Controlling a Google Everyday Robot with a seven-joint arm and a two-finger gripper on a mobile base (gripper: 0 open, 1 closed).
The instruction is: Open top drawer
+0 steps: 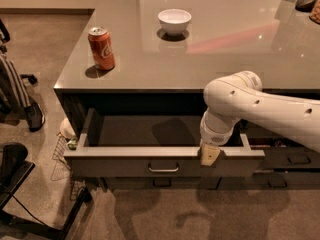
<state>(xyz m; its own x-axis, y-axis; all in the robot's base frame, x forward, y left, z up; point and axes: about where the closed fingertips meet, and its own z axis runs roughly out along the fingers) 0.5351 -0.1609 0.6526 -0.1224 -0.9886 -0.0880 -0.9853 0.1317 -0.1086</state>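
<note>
- Touching the gripper (210, 155) down on the top edge of the top drawer (125, 164) front, right of centre; showing only a pale tip there, so cannot tell how far open it is.
- Reaching in from the right with the white arm (260, 106), bending down past the counter (225, 49) edge.
- Finding the top drawer pulled well out beneath the counter, its metal handle (163, 169) just left of the gripper.
- Showing a smooth grey floor inside the drawer, shadowed by the arm.
- Seeing a red can (101, 48) upright near the counter's left front corner and a white bowl (174, 21) farther back, well apart.
</note>
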